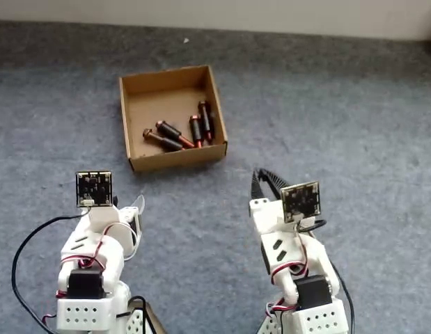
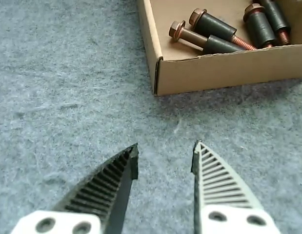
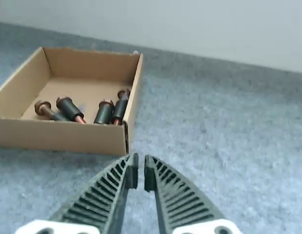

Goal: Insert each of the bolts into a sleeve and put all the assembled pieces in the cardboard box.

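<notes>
Looked like robotics lab or hobby test bench: two small white arms (image 1: 90,264) with exposed wiring (image 1: 20,268), bare camera boards (image 1: 94,188), grey felt-like table cover (image 1: 354,125), plain pale wall (image 3: 214,29) behind.

The grey felt-like carpet (image 1: 340,104) looks fuzzy and matt. At eleven o'clock on it, the brown open cardboard box (image 1: 159,104) is dull, rough paperboard. The copper-coloured metal bolts (image 2: 182,33) shine faintly; their dark cylindrical sleeves (image 2: 216,24) look matt. The left gripper (image 2: 165,153) has ribbed matt plastic fingers (image 2: 111,187), one black, one off-white
</notes>
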You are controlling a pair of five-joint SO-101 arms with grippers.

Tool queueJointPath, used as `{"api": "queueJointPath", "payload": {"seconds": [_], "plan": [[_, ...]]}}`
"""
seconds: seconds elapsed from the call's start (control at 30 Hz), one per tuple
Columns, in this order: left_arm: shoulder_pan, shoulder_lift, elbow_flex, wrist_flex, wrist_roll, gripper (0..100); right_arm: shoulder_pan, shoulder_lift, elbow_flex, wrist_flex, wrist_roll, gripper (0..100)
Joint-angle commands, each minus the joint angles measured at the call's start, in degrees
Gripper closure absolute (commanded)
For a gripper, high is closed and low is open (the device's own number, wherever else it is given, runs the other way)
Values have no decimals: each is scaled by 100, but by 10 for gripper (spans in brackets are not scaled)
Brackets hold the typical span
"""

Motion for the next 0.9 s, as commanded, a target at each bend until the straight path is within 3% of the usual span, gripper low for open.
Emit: {"api": "queueJointPath", "payload": {"seconds": [0.0,0.43,0.6,0.87], "plan": [[-75,-13,110,18,-26,797,136,66,875,734,26,984],[-40,-13,110,26,-9,797,198,66,875,2905,53,984],[119,-4,110,642,-70,797,198,66,875,3574,53,984],[127,-4,110,1459,-1143,797,198,57,875,3749,62,984]]}}
